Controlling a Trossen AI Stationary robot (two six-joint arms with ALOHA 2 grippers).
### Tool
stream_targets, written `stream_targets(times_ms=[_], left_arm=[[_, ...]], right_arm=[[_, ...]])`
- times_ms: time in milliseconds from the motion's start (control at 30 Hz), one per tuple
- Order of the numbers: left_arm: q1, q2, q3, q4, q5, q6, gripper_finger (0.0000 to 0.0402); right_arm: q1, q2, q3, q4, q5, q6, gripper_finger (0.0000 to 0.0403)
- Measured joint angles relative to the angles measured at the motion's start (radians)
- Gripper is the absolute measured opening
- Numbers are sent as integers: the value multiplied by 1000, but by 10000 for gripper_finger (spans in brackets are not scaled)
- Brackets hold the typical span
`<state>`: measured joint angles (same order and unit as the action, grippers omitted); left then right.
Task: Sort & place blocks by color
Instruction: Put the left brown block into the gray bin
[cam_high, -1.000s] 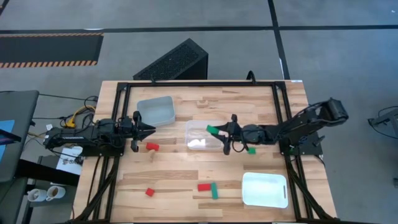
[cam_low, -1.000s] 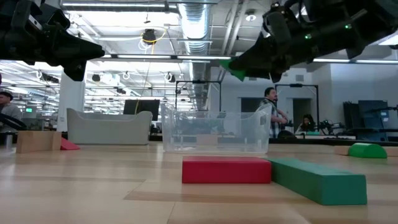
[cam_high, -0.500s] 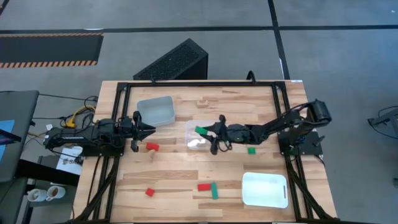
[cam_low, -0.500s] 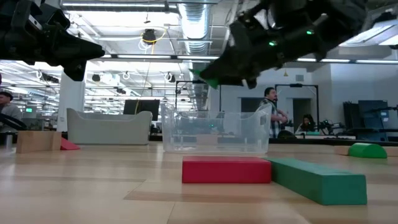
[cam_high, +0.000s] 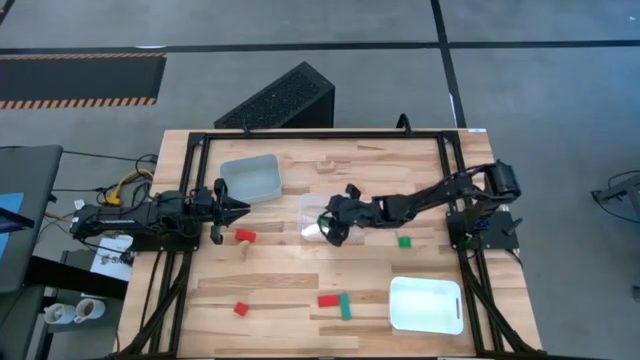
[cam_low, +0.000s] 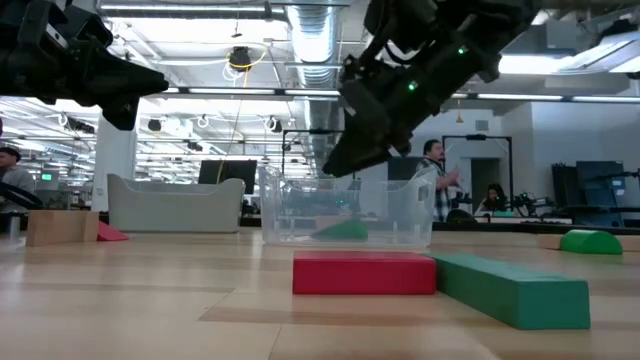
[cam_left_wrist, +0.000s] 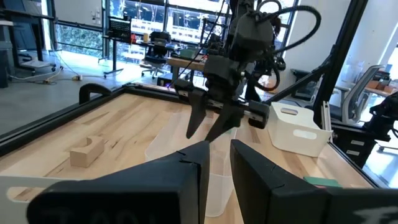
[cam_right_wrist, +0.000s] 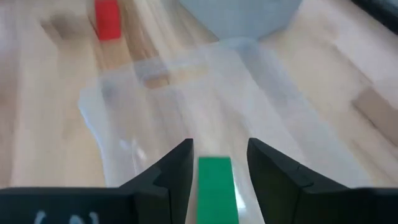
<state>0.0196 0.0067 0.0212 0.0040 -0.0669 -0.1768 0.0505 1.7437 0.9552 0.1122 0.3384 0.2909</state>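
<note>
My right gripper (cam_high: 328, 222) hangs open over the clear container (cam_high: 312, 203), pointing down into it. It also shows in the low view (cam_low: 343, 165). A green block (cam_low: 345, 230) lies on the container's floor below it. In the right wrist view the block (cam_right_wrist: 216, 180) shows between the spread fingers, apart from both. My left gripper (cam_high: 243, 209) waits shut at the table's left, above a red block (cam_high: 245, 237). Other blocks lie on the table: two red ones (cam_high: 240, 308) (cam_high: 328, 300), a green bar (cam_high: 345, 306), a green block (cam_high: 404, 241) and a wooden one (cam_high: 324, 163).
A grey container (cam_high: 250, 178) stands at the far left. A white tray (cam_high: 426, 305) stands at the near right. A black frame (cam_high: 320, 134) runs around the table. People show in the room beyond the table in the low view.
My right gripper has gone toward the table's left edge, over the clear container, and tipped its fingers downward. It has let go of the green block, which has fallen and now lies on the container's floor.
</note>
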Motion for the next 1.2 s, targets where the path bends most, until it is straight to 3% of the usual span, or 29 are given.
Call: stream_targets(times_ms=[367,733,1200], left_arm=[[0,0,0,0,0,0,53],[0,0,0,0,0,0,53],[0,0,0,0,0,0,53]], right_arm=[[3,-7,61,33,1,-14,193],[77,-4,64,140,1,-185,175],[87,-4,64,143,2,-194,166]])
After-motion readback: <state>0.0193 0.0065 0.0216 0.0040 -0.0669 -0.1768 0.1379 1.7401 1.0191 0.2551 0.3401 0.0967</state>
